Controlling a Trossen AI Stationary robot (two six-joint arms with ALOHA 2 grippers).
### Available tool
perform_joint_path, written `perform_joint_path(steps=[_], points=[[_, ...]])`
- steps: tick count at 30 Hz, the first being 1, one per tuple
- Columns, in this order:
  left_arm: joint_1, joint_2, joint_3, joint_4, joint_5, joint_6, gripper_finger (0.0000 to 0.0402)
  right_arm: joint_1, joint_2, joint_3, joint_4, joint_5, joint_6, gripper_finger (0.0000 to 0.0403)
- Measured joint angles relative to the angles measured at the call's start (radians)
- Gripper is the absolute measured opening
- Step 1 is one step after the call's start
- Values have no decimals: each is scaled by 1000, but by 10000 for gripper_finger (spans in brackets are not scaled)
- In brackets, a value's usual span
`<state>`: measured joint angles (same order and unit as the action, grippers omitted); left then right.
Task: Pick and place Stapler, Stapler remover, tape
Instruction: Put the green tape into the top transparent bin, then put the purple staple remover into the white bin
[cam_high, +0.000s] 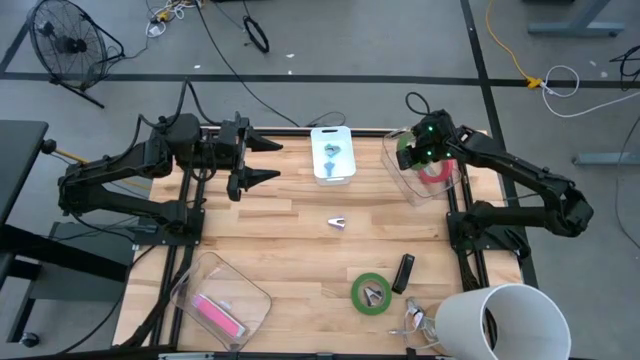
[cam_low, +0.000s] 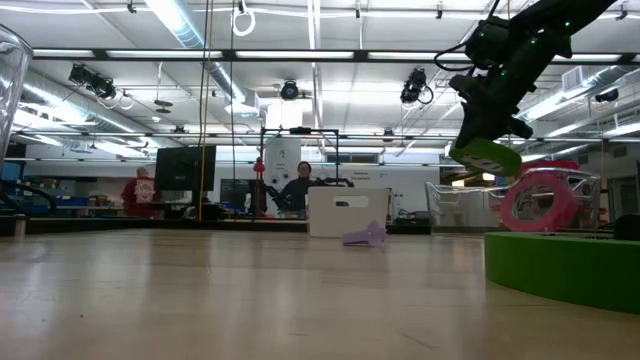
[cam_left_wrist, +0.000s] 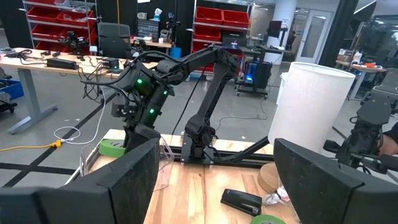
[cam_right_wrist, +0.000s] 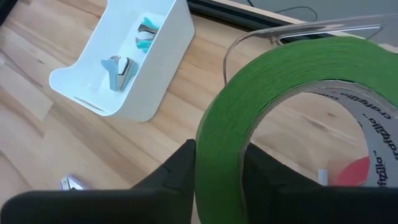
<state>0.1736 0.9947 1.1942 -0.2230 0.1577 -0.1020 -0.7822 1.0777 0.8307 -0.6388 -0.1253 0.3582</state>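
My right gripper (cam_high: 418, 150) is shut on a green tape roll (cam_right_wrist: 249, 112) and holds it over a clear bin (cam_high: 420, 185) at the far right. A red tape roll (cam_high: 436, 172) lies in that bin. A second green tape roll (cam_high: 371, 292) lies flat near the front edge, with the black stapler (cam_high: 403, 272) beside it. A stapler remover (cam_high: 339, 222) rests mid-table. My left gripper (cam_high: 272, 162) hovers open at the far left, pointing level toward the right, with nothing between its fingers. My right gripper pinches the wall of the green roll (cam_right_wrist: 217, 168), one finger (cam_right_wrist: 183, 171) outside the ring and the other (cam_right_wrist: 270, 177) in its open centre. The fingers slant down from the right. The roll hangs tilted below them (cam_low: 485, 155), clear of the bin.
A white tray (cam_high: 347, 178) at the far middle holds stapler removers. A large white cylinder (cam_high: 500, 320) stands at the near right corner, with small metal items (cam_high: 415, 318) beside it. A clear bin (cam_high: 225, 290) with a pink object sits near left. People stand in the room beyond the table.
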Motion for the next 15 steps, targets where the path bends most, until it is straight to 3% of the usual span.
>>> perform_joint_path(steps=[15], points=[[0,0,0,0,0,0,318,0,0,0,-7,2,26,187]])
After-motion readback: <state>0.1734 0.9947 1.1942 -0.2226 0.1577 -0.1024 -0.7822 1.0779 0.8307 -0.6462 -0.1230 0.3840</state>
